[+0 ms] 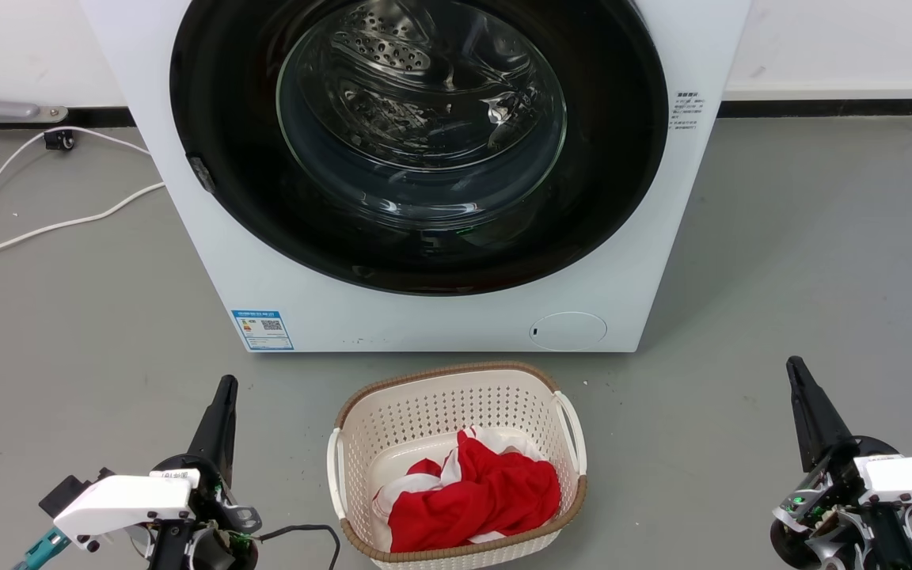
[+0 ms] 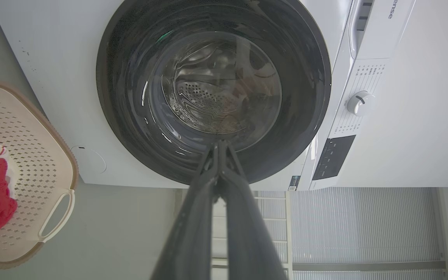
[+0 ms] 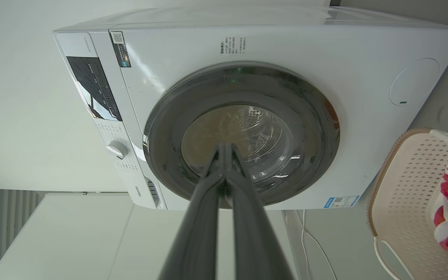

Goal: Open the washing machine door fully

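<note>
While both arms sit low at the near edge, the washing machine door (image 1: 420, 119) lies shut, flush against the front of the white washer (image 1: 266, 285) at the far centre. The left gripper (image 1: 227, 383) is at near left, its jaws pressed together on nothing. The right gripper (image 1: 794, 362) is at near right, jaws likewise closed and empty (each wrist view shows the two fingers meeting at the tips). Both are well apart from the door. Between them, just in front of the washer, a cream basket (image 1: 456, 369) holds red-and-white cloth (image 1: 480, 491). A white cable (image 1: 28, 231) trails over the grey floor (image 1: 780, 237) at far left.
</note>
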You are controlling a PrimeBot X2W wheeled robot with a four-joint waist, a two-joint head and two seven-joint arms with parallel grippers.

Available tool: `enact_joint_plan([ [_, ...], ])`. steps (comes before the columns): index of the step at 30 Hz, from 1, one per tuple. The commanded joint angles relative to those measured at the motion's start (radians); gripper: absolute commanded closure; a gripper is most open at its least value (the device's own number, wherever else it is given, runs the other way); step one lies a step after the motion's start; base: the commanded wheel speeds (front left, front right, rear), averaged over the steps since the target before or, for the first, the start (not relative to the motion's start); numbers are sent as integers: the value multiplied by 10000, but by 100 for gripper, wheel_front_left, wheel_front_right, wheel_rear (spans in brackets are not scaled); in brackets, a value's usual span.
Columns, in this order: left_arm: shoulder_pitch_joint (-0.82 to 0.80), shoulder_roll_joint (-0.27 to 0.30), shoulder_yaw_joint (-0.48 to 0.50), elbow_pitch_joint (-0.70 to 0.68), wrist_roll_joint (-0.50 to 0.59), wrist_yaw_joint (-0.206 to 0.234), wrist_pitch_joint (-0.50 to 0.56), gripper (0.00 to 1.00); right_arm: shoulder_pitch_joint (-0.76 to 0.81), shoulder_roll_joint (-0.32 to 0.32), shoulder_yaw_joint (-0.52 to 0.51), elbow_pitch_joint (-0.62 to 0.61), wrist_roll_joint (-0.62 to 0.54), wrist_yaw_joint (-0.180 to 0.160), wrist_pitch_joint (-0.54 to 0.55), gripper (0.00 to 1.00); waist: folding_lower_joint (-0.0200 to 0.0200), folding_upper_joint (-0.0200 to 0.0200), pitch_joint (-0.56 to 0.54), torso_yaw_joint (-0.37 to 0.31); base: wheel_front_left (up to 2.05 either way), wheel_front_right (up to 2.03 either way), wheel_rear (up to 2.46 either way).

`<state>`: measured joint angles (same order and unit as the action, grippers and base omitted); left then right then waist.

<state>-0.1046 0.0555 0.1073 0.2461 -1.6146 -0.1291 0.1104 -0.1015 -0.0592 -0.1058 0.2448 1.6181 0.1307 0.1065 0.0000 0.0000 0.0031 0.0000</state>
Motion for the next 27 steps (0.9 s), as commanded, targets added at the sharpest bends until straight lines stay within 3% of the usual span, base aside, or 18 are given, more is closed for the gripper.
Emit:
enact_joint_plan([
  [1, -71, -12, 40, 9, 18, -29, 10, 100, -125, 37, -16, 16, -47, 0, 27, 100, 0, 0, 0, 0, 0, 0, 0],
  [11, -72, -16, 49, 9, 31, -29, 20, 100, -125, 47, -28, 16, -65, 0, 39, 100, 0, 0, 0, 0, 0, 0, 0],
  [12, 1, -12, 4, 13, 2, 0, 1, 0, 1, 10, -15, 12, -2, 0, 7, 0, 0, 0, 0, 0, 0, 0, 0],
  [27, 36, -38, -574, -261, 474, 0, -612, 0, 333, 29, 181, -340, -504, 0, -600, 0, 0, 0, -14, -28, 0, 0, 0],
])
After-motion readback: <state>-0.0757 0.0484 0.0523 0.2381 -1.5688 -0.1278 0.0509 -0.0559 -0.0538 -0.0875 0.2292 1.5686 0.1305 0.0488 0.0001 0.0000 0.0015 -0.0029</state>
